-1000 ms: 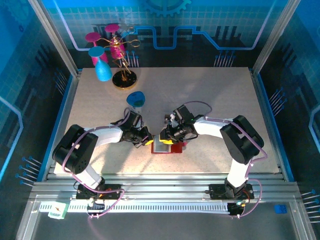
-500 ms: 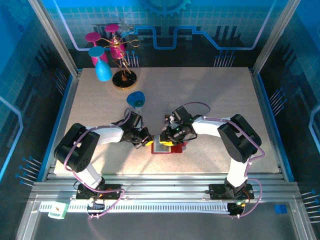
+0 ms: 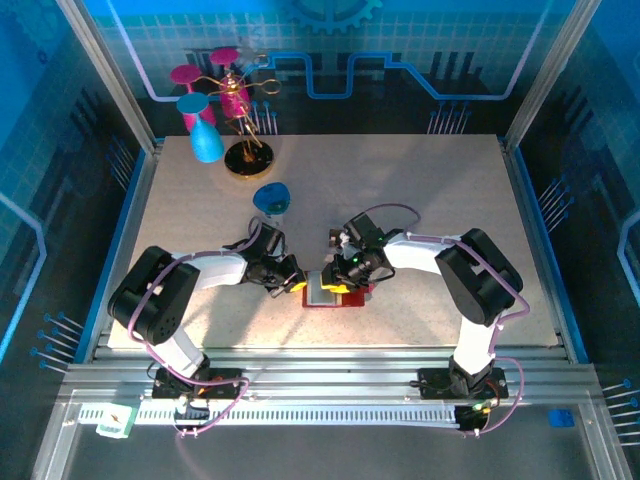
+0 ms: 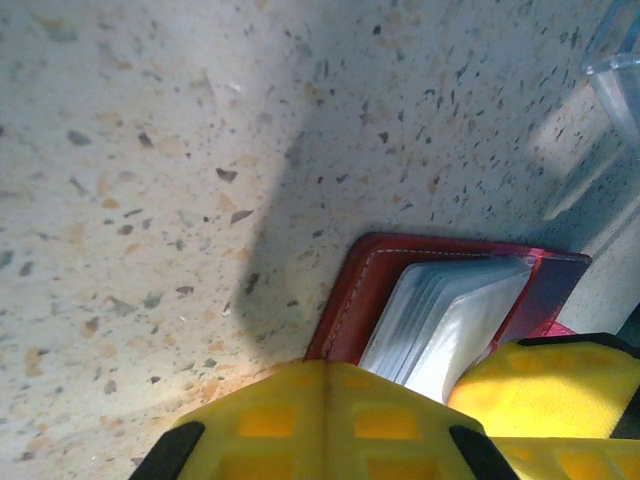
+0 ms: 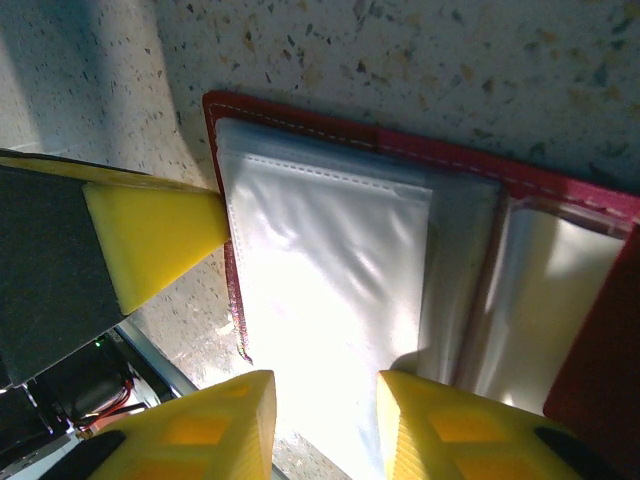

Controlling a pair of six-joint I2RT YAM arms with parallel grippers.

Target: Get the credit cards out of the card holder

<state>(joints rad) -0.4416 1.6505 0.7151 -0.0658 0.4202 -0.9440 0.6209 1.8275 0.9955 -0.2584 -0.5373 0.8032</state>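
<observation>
— How wide is the right gripper [image 3: 334,284]?

— Partly open. In its wrist view the two yellow fingers [image 5: 205,425] stand apart at the near edge of the card holder [image 3: 352,298]. The top white sleeve [image 5: 330,270] shows in the gap. I cannot tell whether they touch it.

— And the left gripper [image 3: 297,284]?

— Its fingers are drawn close, and the sleeves lie to the right of where they meet. Whether they pinch, I cannot tell. From the right wrist, one of the left's fingertips [image 5: 150,240] touches the holder's left edge.

— Where does the holder lie?

— Open on the table [image 3: 420,200], near the middle, between the two grippers. The cards cannot be told from the sleeves.

— Does any view add something?

— The left wrist catches a clear plastic edge [image 4: 612,75] just past the holder. The overhead view gives the far left corner.

— Counts?

— One red holder and two grippers. There is one blue cup [image 3: 270,197] just beyond the left gripper. One gold stand [image 3: 245,155] carries pink glasses, and one blue glass [image 3: 205,140] is beside it.
</observation>
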